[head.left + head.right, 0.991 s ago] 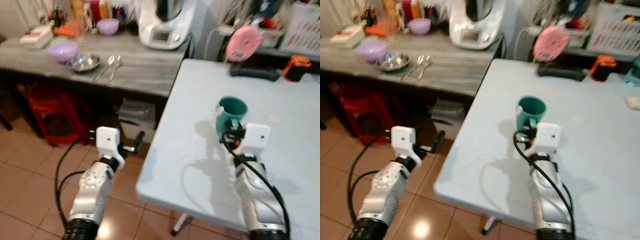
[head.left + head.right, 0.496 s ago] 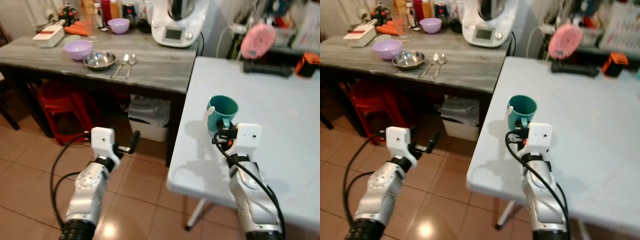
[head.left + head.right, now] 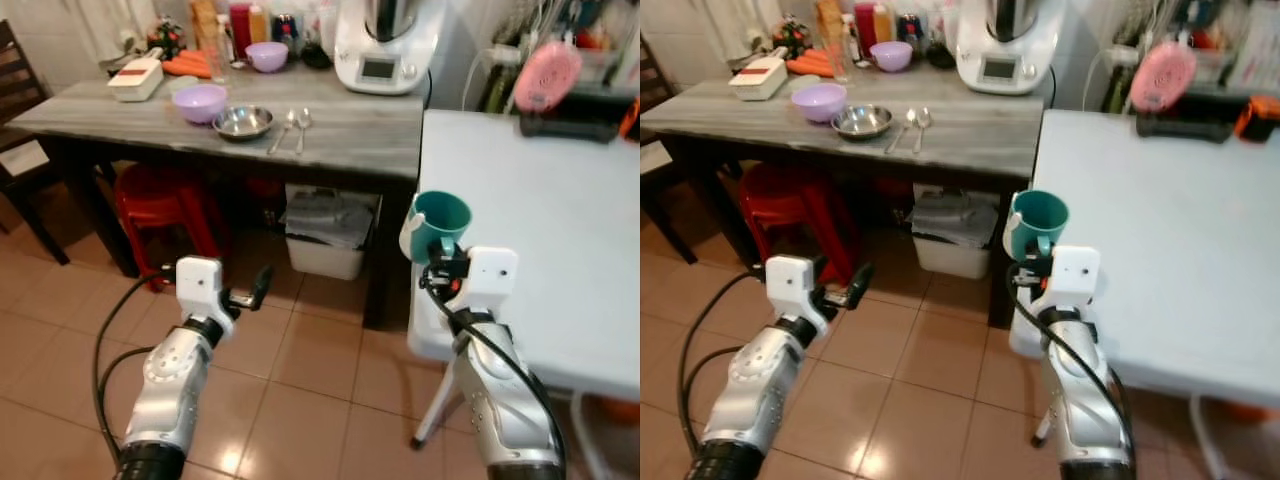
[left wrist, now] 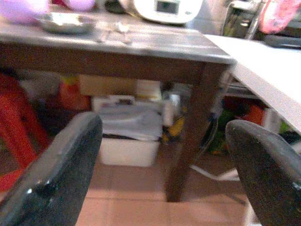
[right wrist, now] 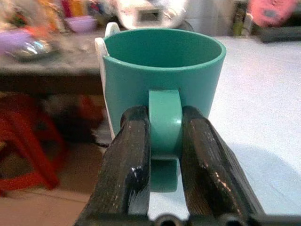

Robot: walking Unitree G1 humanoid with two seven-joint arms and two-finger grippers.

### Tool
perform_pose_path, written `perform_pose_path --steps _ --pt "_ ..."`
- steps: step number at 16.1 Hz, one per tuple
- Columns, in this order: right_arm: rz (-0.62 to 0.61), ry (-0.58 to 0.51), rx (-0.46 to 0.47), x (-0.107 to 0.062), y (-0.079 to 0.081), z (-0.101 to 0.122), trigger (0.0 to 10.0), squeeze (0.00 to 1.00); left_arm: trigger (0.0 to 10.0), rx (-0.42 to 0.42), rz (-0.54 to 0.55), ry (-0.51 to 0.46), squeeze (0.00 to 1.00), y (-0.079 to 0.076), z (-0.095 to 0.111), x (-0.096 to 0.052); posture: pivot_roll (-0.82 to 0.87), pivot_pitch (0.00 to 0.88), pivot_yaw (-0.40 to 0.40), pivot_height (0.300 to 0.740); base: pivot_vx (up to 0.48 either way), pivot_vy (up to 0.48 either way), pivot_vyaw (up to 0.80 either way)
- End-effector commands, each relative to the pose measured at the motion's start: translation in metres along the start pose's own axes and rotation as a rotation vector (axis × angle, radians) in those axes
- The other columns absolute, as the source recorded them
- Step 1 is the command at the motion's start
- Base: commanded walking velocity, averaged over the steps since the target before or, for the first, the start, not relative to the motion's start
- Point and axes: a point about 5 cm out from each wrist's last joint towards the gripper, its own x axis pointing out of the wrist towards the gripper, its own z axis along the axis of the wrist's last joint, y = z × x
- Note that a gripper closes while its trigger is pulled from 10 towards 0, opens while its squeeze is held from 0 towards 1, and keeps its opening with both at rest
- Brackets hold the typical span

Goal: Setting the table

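Observation:
A teal mug (image 3: 440, 220) with a white side is held upright over the near left edge of the pale blue table (image 3: 540, 190). My right gripper (image 5: 164, 155) is shut on the mug's handle (image 5: 164, 120), one black finger on each side. My left gripper (image 3: 262, 282) is open and holds nothing; it hangs high over the tiled floor, pointed toward the grey wooden side table (image 3: 340, 130). On that side table lie a steel bowl (image 3: 243, 122), two spoons (image 3: 290, 125) and a purple bowl (image 3: 199, 101).
A white kitchen machine (image 3: 385, 45), a second purple bowl (image 3: 266, 56) and bottles crowd the side table's back. A red stool (image 3: 160, 205) and a white bin (image 3: 325, 235) sit under it. A pink fan (image 3: 547, 75) stands at the blue table's far edge. A dark chair (image 3: 20, 130) is at left.
The camera has swung and pulled back, so the scene has shifted right and more floor shows. The mug stays in my right gripper; the left gripper stays open.

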Motion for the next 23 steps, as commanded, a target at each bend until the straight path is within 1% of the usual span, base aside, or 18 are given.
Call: perform_pose_path --steps 1,12,15,16,17,18,20,22,23 --pt "-0.002 -0.041 0.003 0.002 0.002 0.009 10.0 0.0 10.0 0.028 0.004 -0.004 0.0 0.005 0.004 0.001 -0.04 0.0 0.028 0.74 0.0 0.458 0.0" --pt "-0.019 -0.052 0.001 0.002 0.001 0.01 10.0 0.0 10.0 0.03 0.001 -0.015 0.0 0.002 0.005 0.003 -0.04 0.0 0.028 0.74 0.0 0.474 0.0" --pt "-0.025 -0.056 -0.002 0.002 -0.001 0.01 10.0 0.0 10.0 0.027 0.01 -0.019 0.0 0.002 0.005 0.003 -0.04 0.0 0.028 0.74 0.0 0.434 0.0" --pt "-0.026 -0.058 -0.003 0.002 -0.001 0.011 10.0 0.0 10.0 0.04 0.018 -0.026 0.0 0.002 0.006 0.003 -0.04 0.0 0.028 0.74 0.0 0.0 0.0" --pt "-0.026 -0.065 -0.008 0.002 -0.001 0.012 10.0 0.0 10.0 0.086 0.027 -0.038 0.0 0.005 0.008 0.003 -0.04 0.0 0.029 0.74 0.0 0.0 0.0" --pt "-0.025 -0.076 -0.022 0.0 -0.002 0.013 10.0 0.0 10.0 0.114 0.07 -0.057 0.0 0.014 0.012 0.0 -0.04 0.0 0.03 0.74 0.0 0.0 0.0" --pt "-0.033 -0.094 -0.047 -0.003 -0.006 0.016 10.0 0.0 10.0 0.118 0.082 -0.083 0.0 0.018 0.016 -0.001 -0.04 0.0 0.028 0.74 0.0 0.0 0.0" --pt "-0.049 -0.098 -0.055 -0.006 -0.011 0.016 10.0 0.0 10.0 0.138 0.098 -0.083 0.0 0.02 0.016 -0.003 -0.04 0.0 0.028 0.74 0.249 0.0 0.0" --pt "-0.049 -0.096 -0.056 -0.006 -0.012 0.015 10.0 0.0 10.0 0.129 0.092 -0.081 0.0 0.019 0.015 -0.003 -0.04 0.0 0.029 0.74 0.251 0.0 0.0"
